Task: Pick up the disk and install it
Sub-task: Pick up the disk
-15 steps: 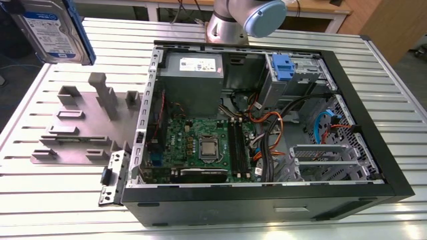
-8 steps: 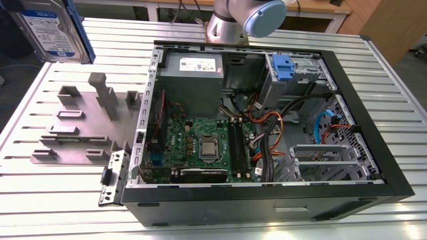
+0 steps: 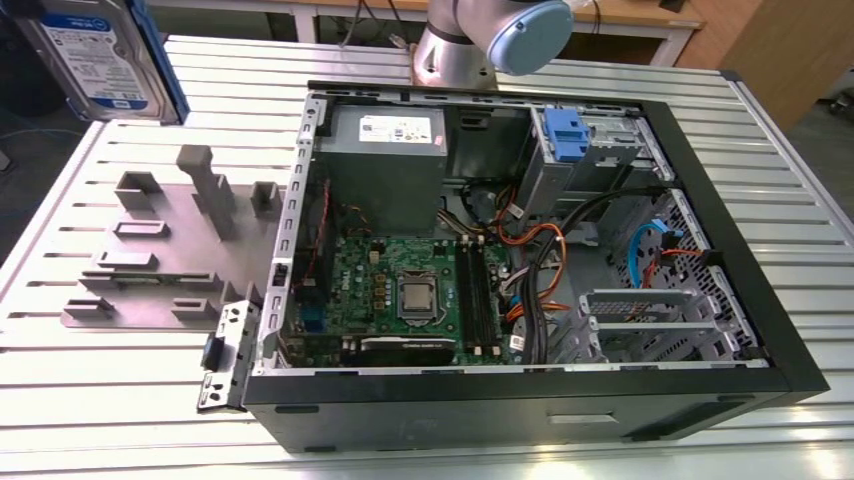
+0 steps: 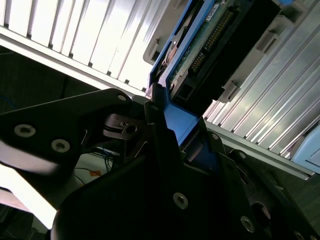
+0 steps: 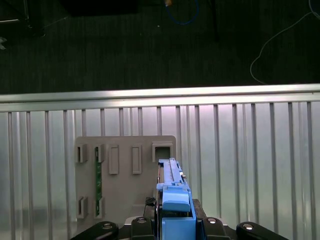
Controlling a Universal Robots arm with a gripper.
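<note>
The pick-up looks done and the install not yet begun: in the exterior view the disk [image 3: 96, 55] hangs in the upper left of the frame, lifted clear of the slatted metal table [image 3: 120, 400] and well apart from the open computer case [image 3: 747, 300] that takes up the centre and right. The grey holder block [image 3: 160, 250], left of the case, has no drive standing in it, and the drive bay with the blue latch [image 3: 566, 135] at the case's upper right shows no disk seated there. In the second wrist view the gripper [image 4: 170, 125] is pinching the disk by its blue carrier rail, black fingers pressed against either side. The disk itself is a flat silver slab with a blue-and-white label on its face; the second wrist view shows its green circuit board, a pin connector and the blue rail framing its edge
</note>
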